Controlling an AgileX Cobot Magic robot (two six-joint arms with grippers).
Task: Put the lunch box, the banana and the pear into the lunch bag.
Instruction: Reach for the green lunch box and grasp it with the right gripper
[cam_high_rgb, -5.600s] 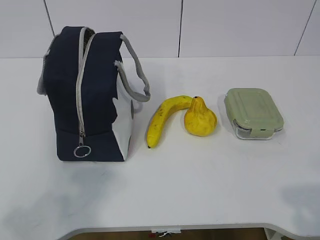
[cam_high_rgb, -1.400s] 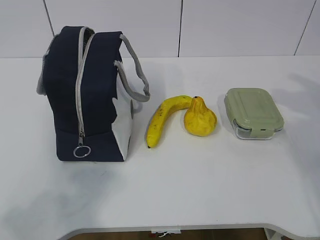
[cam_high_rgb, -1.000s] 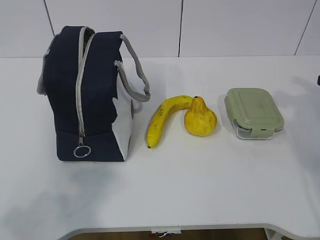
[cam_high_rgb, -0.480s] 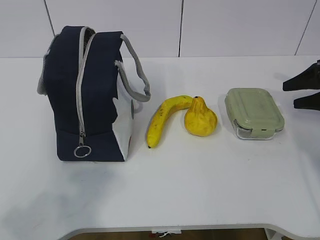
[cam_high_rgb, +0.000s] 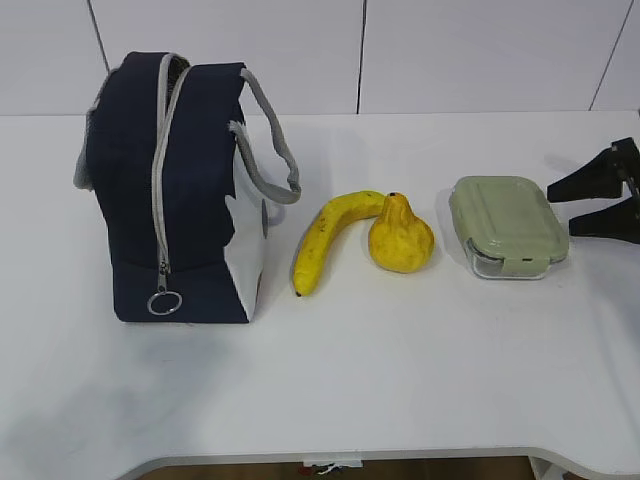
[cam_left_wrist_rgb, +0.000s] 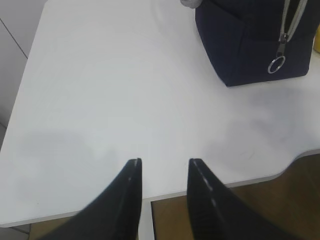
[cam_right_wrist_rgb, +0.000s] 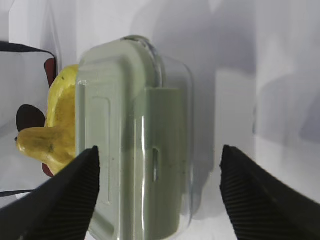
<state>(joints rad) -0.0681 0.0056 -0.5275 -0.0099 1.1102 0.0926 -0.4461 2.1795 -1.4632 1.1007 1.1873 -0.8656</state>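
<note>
- Sage-green lid on clear glass: the lunch box (cam_high_rgb: 507, 226) sits flat at the right end of the white table (cam_high_rgb: 400, 380), rounded corners, clip tab facing the camera side.
- right gripper (cam_high_rgb: 562, 208) is at the right edge of the exterior view, just beside the box, box lies to its left. Jaws spread wide, nothing between them.
- In the right wrist view the box (cam_right_wrist_rgb: 135, 145) sits ahead of the two fingertips (cam_right_wrist_rgb: 70, 192), lid up, gap looks too narrow to straddle it. Long axis of the box runs roughly along the approach line, so the jaws would probably close along the short side.
- Right arm is clearly the nearer one for this pick.
- left gripper (cam_left_wrist_rgb: 162, 167) hangs over the table's near left corner, well apart from everything, partly spread, holding nothing.
- pear (cam_high_rgb: 401, 236) is near the box's left side, not touching it; banana (cam_high_rgb: 325, 238) curves beside the pear, its top end right at the pear's neck.
- lunch bag (cam_high_rgb: 175, 190) stands upright far left, zipper looks mostly open, ring pull low on the front. Probably needs no unzipping before anything goes in.
</note>
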